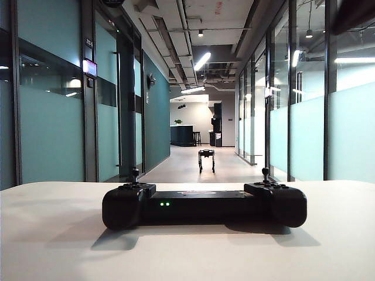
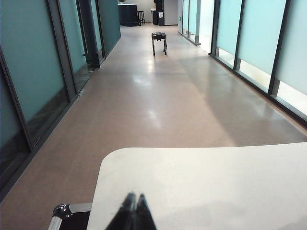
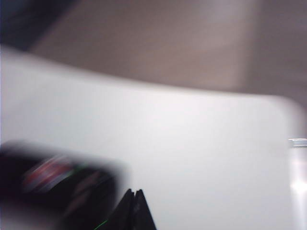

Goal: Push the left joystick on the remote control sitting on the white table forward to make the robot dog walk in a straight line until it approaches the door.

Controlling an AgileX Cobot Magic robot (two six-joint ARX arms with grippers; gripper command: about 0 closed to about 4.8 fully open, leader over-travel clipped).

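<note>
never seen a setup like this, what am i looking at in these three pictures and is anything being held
This is a two-armed robot at a white table. One picture comes from a fixed camera facing down a corridor; the other two come from cameras on each arm's wrist. On the table lies a black remote control with two joysticks. Far down the corridor stands a small robot dog. The left gripper is shut above the bare table and holds nothing. The right gripper, in a blurred picture, is also shut and empty, well above the table.

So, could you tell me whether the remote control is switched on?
On: two small green lights glow on the remote control facing the exterior camera.
</note>
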